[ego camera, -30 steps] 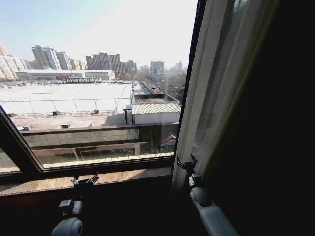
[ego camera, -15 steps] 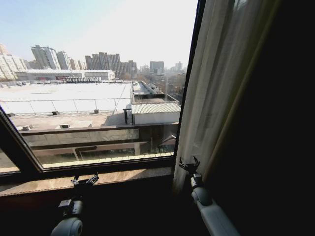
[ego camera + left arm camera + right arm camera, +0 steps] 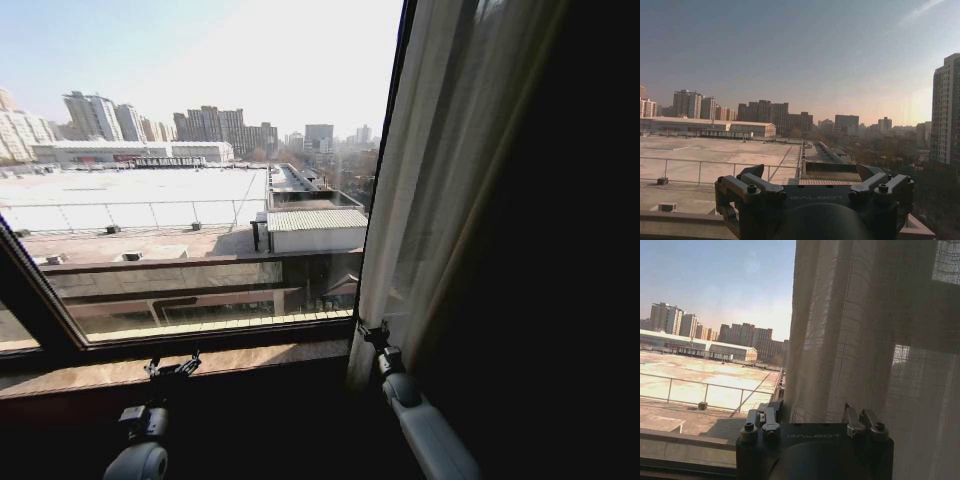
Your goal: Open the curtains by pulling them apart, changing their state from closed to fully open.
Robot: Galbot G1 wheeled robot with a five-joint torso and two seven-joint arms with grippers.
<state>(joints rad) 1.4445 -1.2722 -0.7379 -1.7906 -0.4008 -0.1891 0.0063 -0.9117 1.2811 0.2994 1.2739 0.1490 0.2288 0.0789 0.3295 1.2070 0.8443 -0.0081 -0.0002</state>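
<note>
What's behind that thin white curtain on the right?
Through the sheer curtain a dark window frame bar and daylight show faintly. Whatever lies outside there is veiled. The right gripper, closing, is at the curtain's edge; the left gripper waits by the sill.

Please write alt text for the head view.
A sheer cream curtain hangs gathered at the right of a window over sunlit rooftops; the right gripper, closing, reaches its lower edge. The left gripper waits at the sill.
</note>
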